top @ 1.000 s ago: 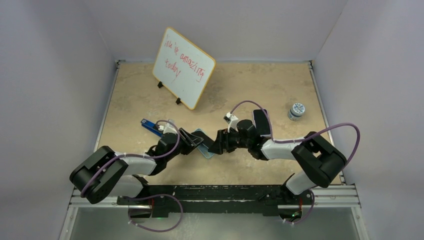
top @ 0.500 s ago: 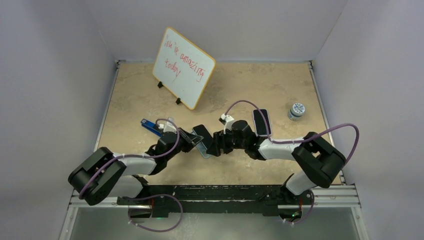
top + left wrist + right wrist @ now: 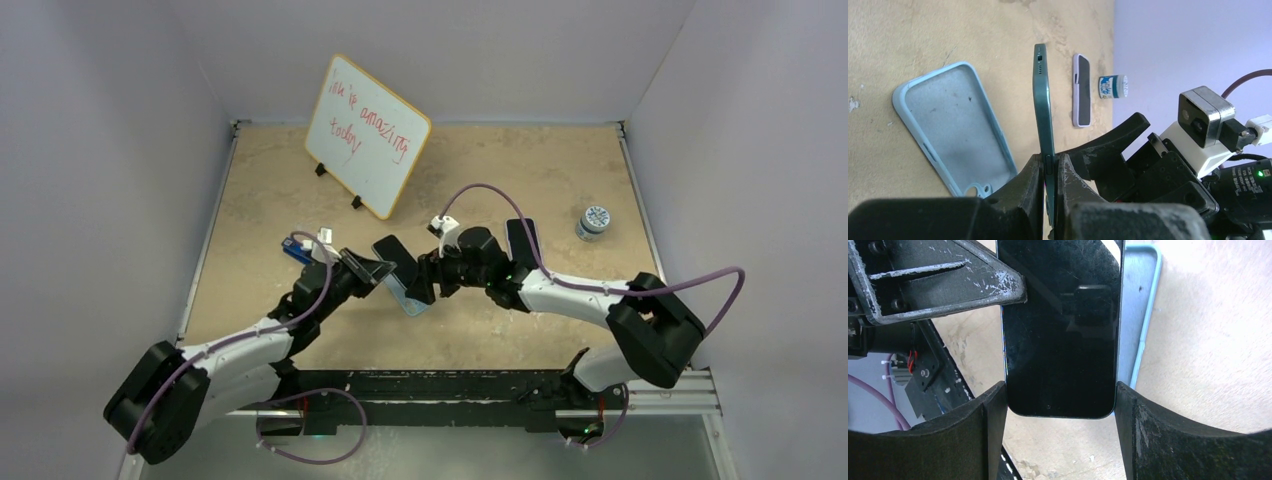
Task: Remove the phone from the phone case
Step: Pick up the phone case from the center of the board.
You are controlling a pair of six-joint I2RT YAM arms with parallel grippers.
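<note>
Phone [image 3: 1063,325] is out of the case [image 3: 948,125]. It is held tilted in the air, screen up. The case lies empty, open side up, flat on the surface [image 3: 923,40].

In the left wrist view the phone is edge-on, long axis 12 to 6, and the case is at 9 o'clock of it, close but apart. In the top view the case peeks out at 5 o'clock of the phone.

My left gripper [image 3: 1049,161] is narrow and pinches the phone across its thickness at the 6 o'clock end, one finger on each face.

My right gripper [image 3: 1062,392] is spread wide across the phone's width, screen toward its camera. Its fingers [image 3: 973,440] sit flush at both long edges near the bottom corners. I cannot tell if they press or only flank.

The two grips cross at right angles at different places on the phone. The left gripper's finger enters the right wrist view from 10 o'clock.

Judgement: extraction looks done. The next move depends on keeping the long axis clear of the case while one gripper takes over or sets the phone down.

A second phone [image 3: 1082,90] lies flat at 1 o'clock, well apart; not the target.
</note>
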